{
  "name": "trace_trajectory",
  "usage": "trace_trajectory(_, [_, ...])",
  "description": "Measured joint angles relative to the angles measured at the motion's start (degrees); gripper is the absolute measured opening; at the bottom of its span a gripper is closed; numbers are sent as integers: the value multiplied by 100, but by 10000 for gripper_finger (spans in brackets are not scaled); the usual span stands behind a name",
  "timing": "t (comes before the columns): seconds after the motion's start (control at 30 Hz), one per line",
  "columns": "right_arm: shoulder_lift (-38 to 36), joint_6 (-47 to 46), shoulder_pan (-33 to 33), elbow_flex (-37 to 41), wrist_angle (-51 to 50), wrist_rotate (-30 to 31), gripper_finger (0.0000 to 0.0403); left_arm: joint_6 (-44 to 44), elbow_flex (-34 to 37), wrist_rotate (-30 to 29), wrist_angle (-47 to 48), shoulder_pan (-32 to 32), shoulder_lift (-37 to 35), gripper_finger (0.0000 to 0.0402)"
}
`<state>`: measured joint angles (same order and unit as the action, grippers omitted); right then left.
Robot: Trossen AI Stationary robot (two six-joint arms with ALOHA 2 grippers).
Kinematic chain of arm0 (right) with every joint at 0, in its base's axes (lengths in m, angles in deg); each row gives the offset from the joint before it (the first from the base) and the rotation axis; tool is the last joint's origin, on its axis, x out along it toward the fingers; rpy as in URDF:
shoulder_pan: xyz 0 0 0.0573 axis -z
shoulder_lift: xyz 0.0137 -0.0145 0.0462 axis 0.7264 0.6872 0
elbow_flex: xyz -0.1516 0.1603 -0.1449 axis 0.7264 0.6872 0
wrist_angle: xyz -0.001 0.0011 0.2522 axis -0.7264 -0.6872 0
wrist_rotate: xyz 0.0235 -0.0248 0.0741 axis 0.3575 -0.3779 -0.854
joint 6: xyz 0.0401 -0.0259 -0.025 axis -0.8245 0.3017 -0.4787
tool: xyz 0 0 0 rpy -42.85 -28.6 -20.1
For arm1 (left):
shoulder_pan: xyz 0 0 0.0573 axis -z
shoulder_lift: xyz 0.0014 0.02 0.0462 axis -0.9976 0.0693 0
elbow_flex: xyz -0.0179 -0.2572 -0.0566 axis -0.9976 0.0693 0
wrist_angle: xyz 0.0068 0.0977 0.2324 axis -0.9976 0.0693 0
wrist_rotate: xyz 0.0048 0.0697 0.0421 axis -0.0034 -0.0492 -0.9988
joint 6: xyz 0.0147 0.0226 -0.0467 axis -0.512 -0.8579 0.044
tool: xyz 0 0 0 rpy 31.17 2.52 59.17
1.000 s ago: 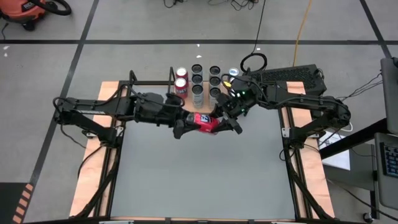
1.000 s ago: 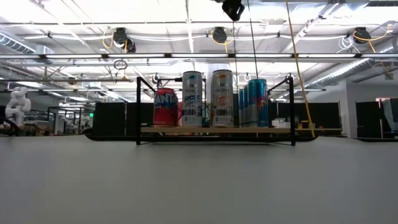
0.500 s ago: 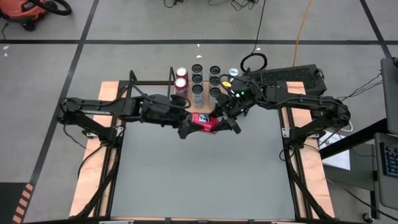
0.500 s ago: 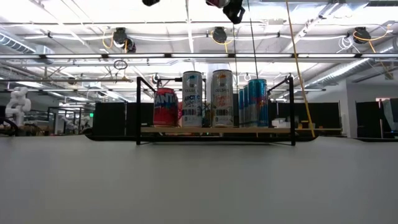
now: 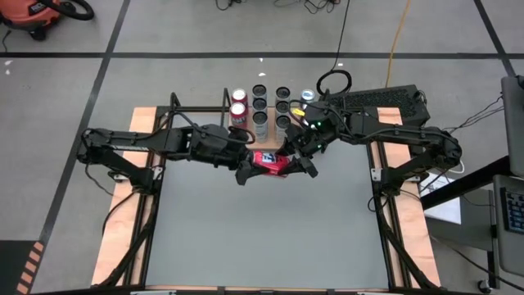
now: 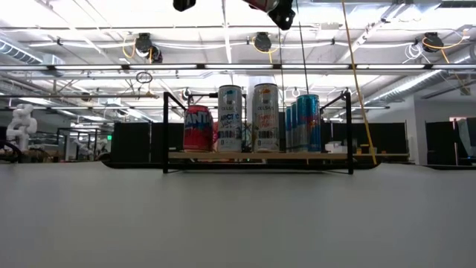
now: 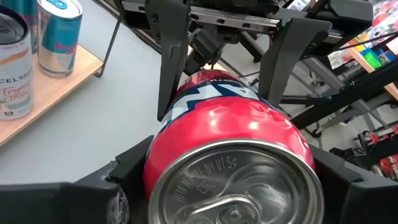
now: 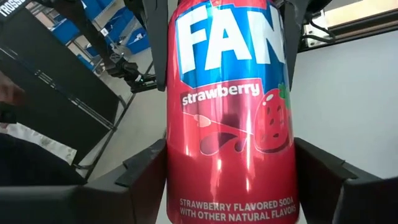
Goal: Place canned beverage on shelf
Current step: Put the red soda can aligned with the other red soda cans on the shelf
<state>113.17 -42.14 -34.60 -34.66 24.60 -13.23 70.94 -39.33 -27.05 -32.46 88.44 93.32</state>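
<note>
A red strawberry soda can (image 5: pixel 268 161) hangs on its side high above the grey table, between my two grippers. My left gripper (image 5: pixel 254 165) comes from the left and closes over the can's lid end (image 7: pixel 230 180). My right gripper (image 5: pixel 286 162) comes from the far right and is shut on the base end (image 8: pixel 233 186). The shelf (image 6: pixel 327 156), a light wood board with black rod frames, stands at the table's far edge, and several cans (image 5: pixel 260 106) stand upright on it. My left gripper pinches the can's side wall just behind the lid (image 7: pixel 186 143) between its two fingers (image 7: pixel 124 180). The fingers come roughly level from the table's left and run along the can, which is lifted clear. My right gripper pinches the can's side wall at the base end (image 8: pixel 186 180) between its two fingers (image 8: pixel 146 171). They come from the table's far right, slanting slightly down, along the can. The can lies level in the air, lid toward the left arm.
A red can (image 6: pixel 197 128), silver cans (image 6: pixel 248 117) and blue cans (image 6: pixel 303 123) fill the shelf board from left to right. A cable loop (image 5: pixel 334 80) and a dark keyboard (image 5: pixel 385 100) lie at the far right. The grey tabletop (image 5: pixel 262 229) stretches toward the near edge.
My left gripper has gone a little down, closer onto the can's lid end. The can and my right gripper have stayed where they were.
</note>
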Motion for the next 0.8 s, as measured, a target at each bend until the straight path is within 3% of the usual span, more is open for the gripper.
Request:
trace_trajectory(0.2, [-2, -392, 0, 0, 8, -207, 288, -407, 0, 188, -38, 0, 2, 286])
trace_trajectory(0.43, [-8, -1466, 27, -11, 232, -1199, 324, -1818, 15, 838, -137, 2, 13, 287])
trace_trajectory(0.7, [595, -3068, 114, -13, 1091, -2687, 329, -3335, 15, 865, -770, -38, 13, 288])
trace_trajectory(0.8, [729, -3201, 114, -22, 1427, -2854, 329, -3767, 14, 873, -770, -31, 11, 289])
